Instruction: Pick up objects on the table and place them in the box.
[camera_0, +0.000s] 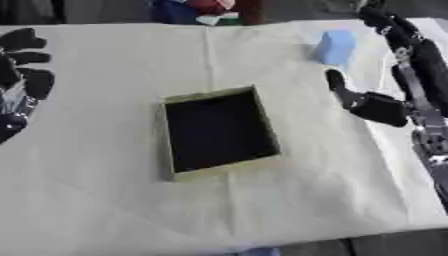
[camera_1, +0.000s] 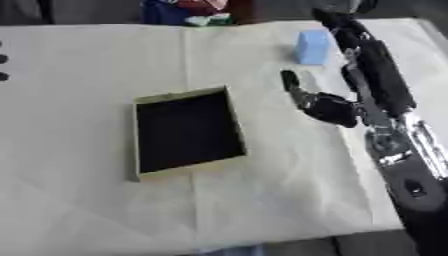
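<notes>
Left hand (camera_0: 22, 65): sitting at the left edge of the table (camera_0: 105, 200), fingers spread and relaxed, holding nothing, well apart from the task's things.

Box (camera_0: 219, 127): lying open near the table's middle, dark inside, nothing showing in it, its long axis running toward the far edge.

Blue block (camera_1: 312, 46): standing on the cloth at the far right, beyond the box and to its right, not yet picked up.

Right hand (camera_1: 367, 65): hanging just beside the block on its right, fingers straight, thumb spread toward the box, touching nothing visible. By position, the nearer hand for the block.
</notes>
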